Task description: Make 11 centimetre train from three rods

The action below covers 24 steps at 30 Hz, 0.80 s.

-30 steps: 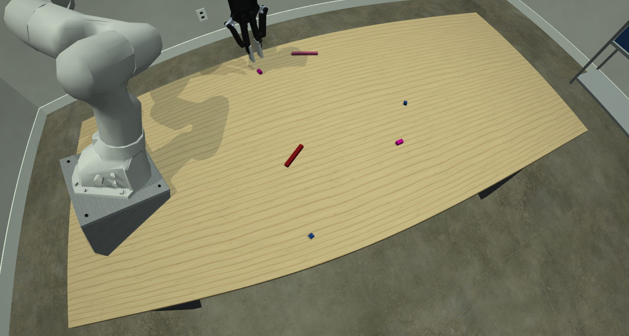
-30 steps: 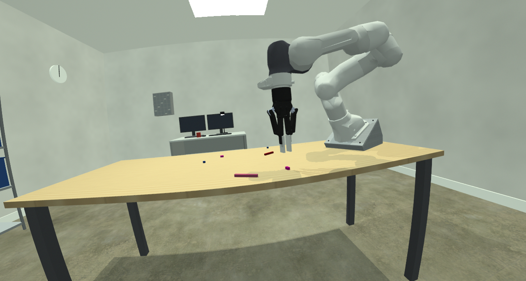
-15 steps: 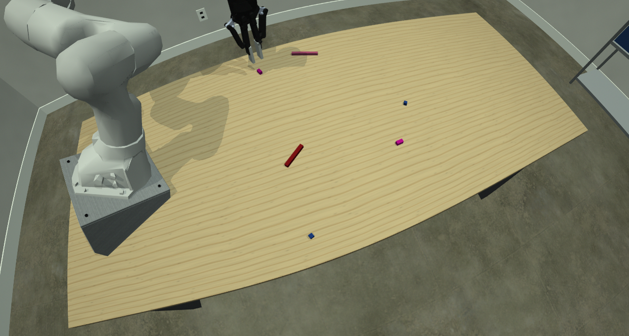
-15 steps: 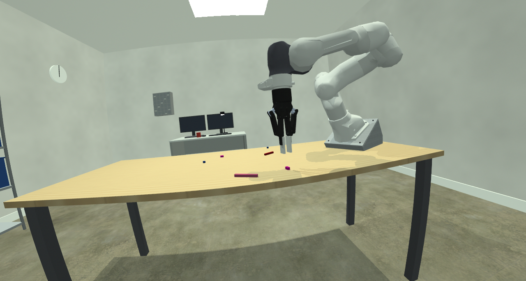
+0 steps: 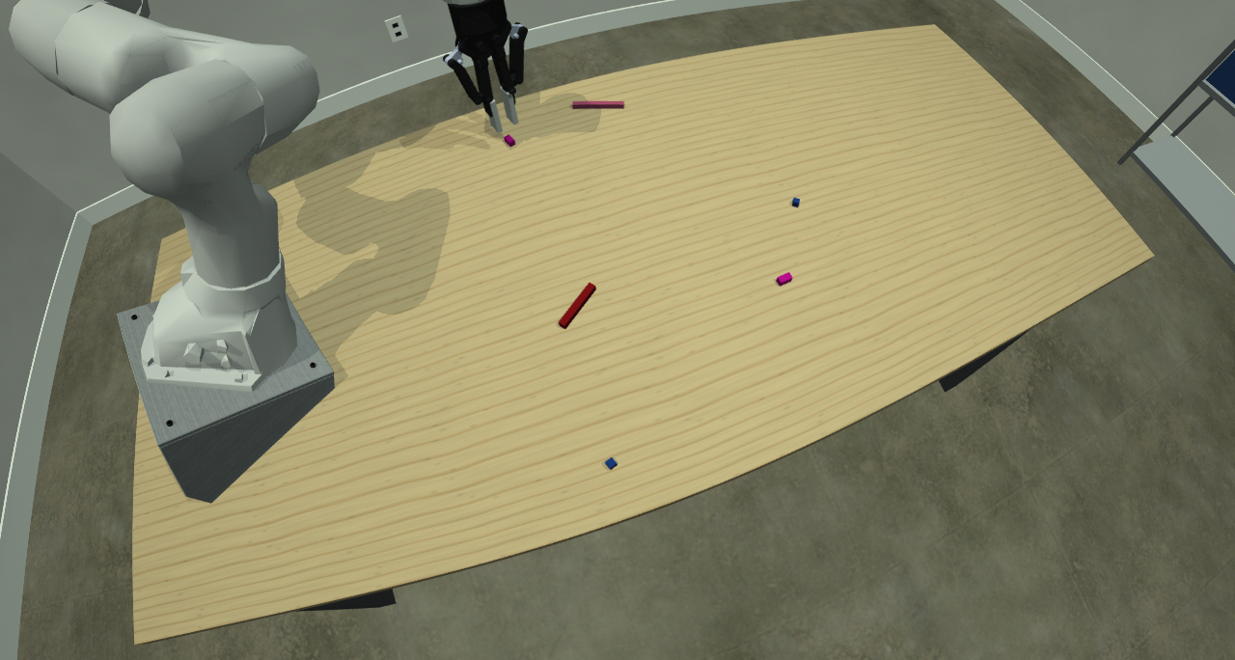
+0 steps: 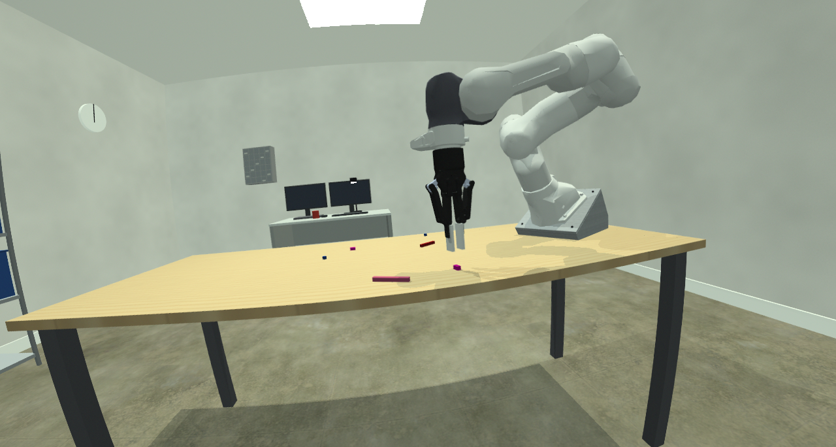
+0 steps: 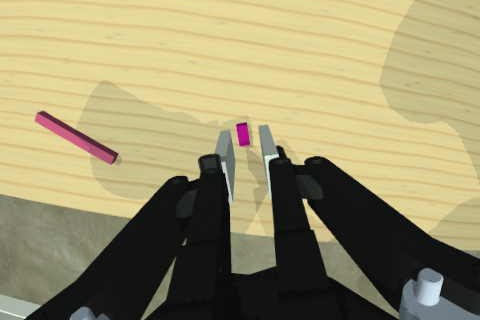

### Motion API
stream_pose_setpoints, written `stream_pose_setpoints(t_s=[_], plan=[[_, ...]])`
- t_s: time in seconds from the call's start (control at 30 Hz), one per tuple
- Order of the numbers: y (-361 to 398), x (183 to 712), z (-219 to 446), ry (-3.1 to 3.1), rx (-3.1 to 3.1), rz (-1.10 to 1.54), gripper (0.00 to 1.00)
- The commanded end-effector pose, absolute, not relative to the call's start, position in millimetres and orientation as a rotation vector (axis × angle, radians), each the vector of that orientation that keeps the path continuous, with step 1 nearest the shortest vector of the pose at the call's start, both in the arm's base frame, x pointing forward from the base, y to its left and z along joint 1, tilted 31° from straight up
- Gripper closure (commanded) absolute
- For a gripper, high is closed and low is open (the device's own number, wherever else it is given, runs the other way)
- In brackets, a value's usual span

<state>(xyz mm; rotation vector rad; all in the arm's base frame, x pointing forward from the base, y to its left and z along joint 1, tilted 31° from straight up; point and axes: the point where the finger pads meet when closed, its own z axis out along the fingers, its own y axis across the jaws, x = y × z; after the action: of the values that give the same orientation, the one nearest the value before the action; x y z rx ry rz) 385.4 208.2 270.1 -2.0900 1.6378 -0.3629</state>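
Hovering Above a Magenta Rod Near the Desk's Rim

Hanging point-down over the pale, wood-grained desk [image 5: 864,397], the gripper [image 5: 503,119] has its black linkage arms drawn in and its flat grey fingers set narrow, with a slim gap between them and nothing held. Just under the tips, lying flat in the arm's shadow, sits a small, blocky magenta rod [image 5: 509,140]; in the wrist view it lines up with the gap between the fingers, clearly lower than they are and untouched. A long, thin pink rod [image 5: 597,104] lies flat a little to one side of the fingers, apart from the magenta piece. Much farther out across the desk from the fingers lie a square-sectioned red rod [image 5: 576,305], set at a slant, a second magenta rod [image 5: 783,279], and two tiny blue rods [image 5: 795,202] [image 5: 611,462], all well apart from each other. The desk's curved rim runs close behind the fingers, with mottled floor beyond it; the broad stretch of wood opens away on the other side, toward the red rod.
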Motion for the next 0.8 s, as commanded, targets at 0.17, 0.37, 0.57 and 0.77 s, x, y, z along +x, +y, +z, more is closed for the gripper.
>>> stream_pose_setpoints(t_s=[0.17, 0.37, 0.57, 0.77], plan=[[210, 394, 260, 1.629, -2.087, -0.367, 0.77], [212, 398, 253, 1.629, -2.087, -0.367, 0.77], [213, 400, 250, 1.629, -2.087, -0.367, 0.77], [214, 402, 246, 1.629, -2.087, -0.367, 0.77]])
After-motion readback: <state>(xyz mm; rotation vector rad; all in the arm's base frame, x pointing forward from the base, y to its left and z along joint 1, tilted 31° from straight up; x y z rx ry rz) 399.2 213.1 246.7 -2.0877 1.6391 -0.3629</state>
